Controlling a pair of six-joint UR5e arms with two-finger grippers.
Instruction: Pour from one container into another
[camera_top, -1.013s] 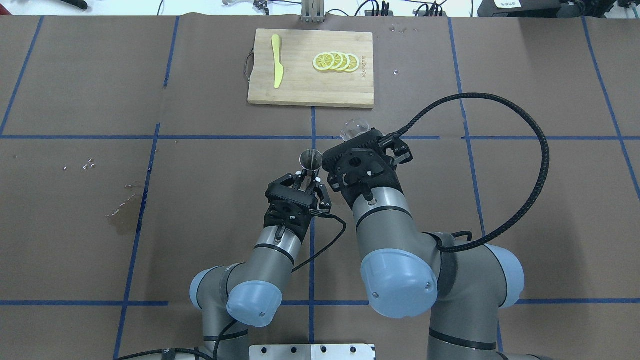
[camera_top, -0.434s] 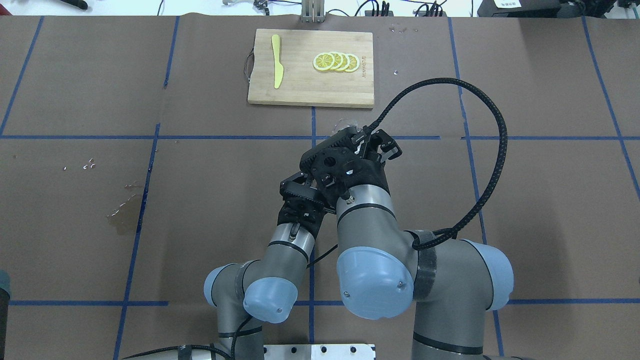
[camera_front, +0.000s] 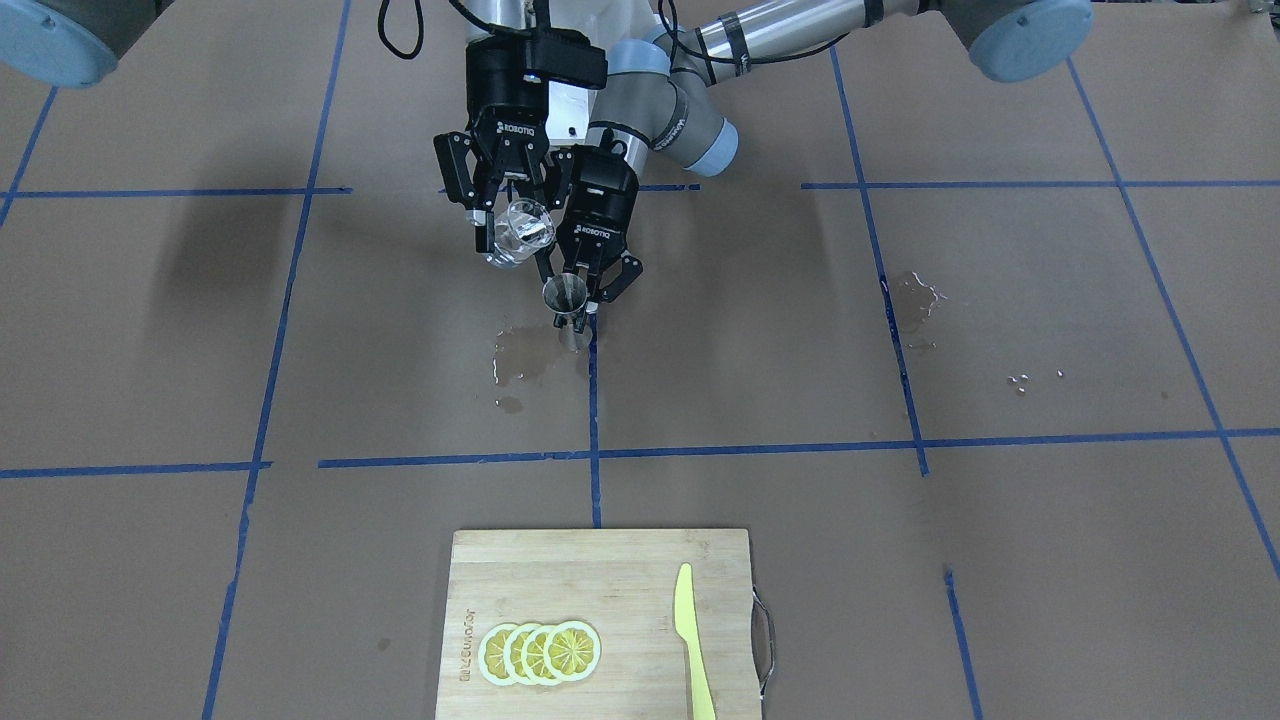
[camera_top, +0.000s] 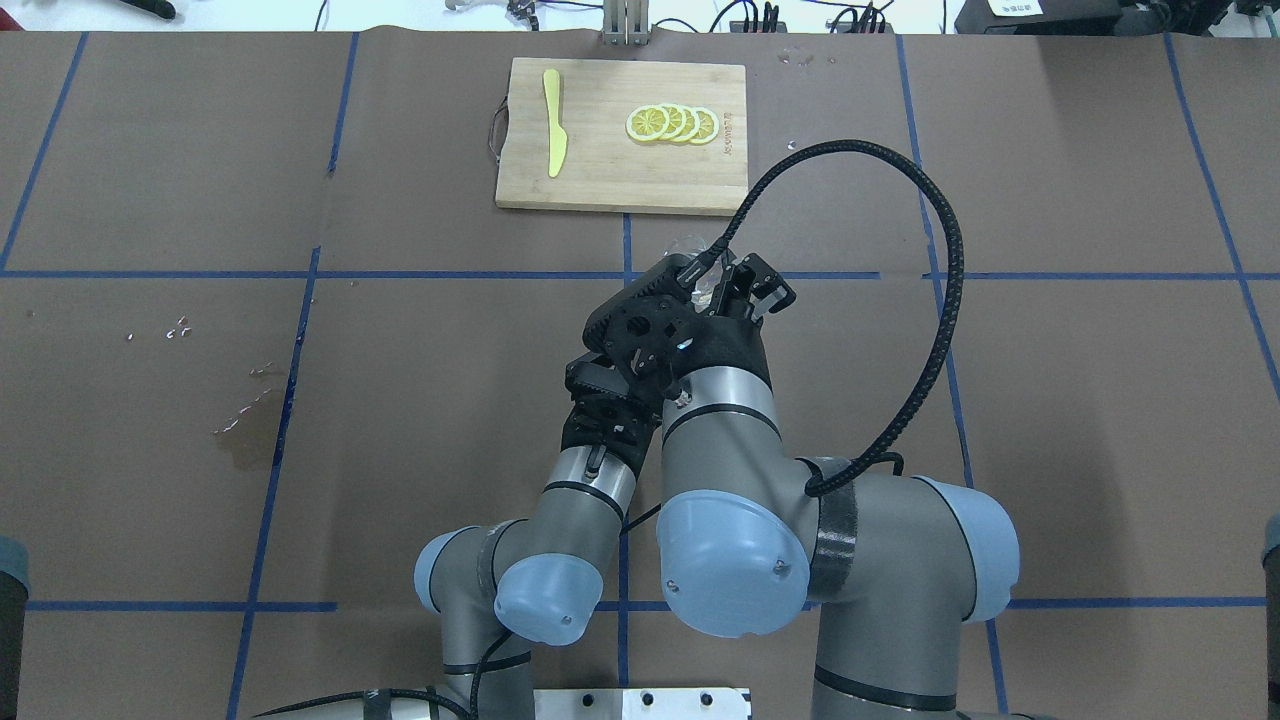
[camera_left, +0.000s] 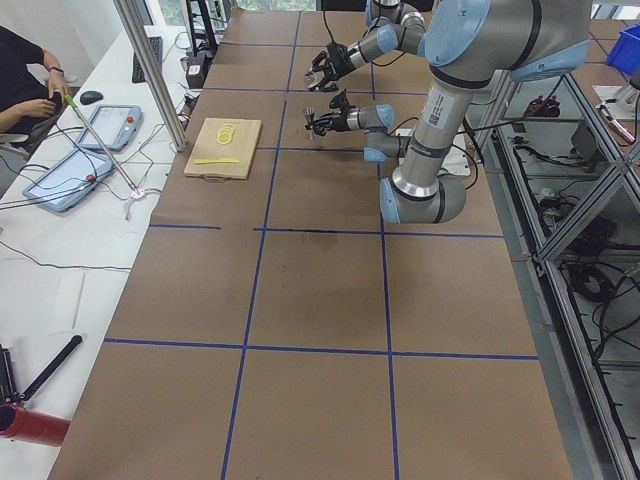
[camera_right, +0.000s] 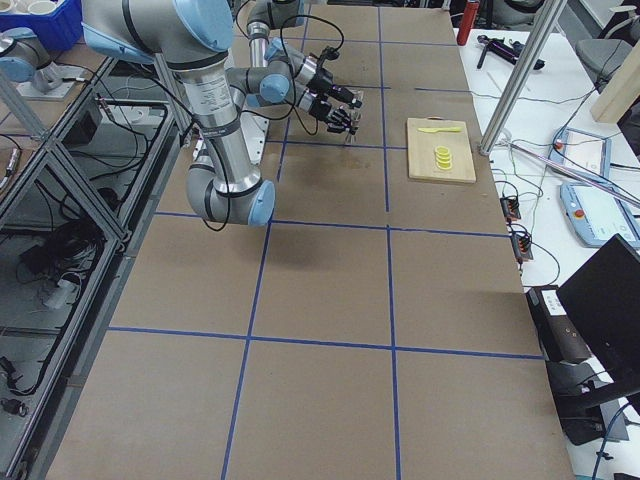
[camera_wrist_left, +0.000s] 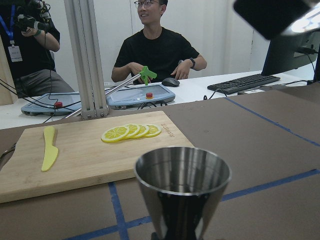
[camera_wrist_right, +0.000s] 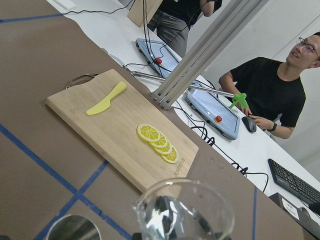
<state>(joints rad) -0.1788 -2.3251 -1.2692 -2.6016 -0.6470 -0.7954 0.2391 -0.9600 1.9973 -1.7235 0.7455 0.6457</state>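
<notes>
The right gripper (camera_front: 514, 222), marked ROBOTIQ, clamps the tilted glass cup (camera_front: 521, 234) just above the jigger (camera_front: 566, 294), which the left gripper (camera_front: 582, 299) clamps; the cutting board (camera_front: 610, 575) lies well apart.

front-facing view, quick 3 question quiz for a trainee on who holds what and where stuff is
1. Multiple choice: which gripper holds the glass cup? A left, B right, C neither.
2. True or false: the jigger has its open mouth facing up.
3. Fill in: the lemon slices lie on the ____.

Key: 1 B, the right gripper. 2 true. 3 cutting board.
</notes>
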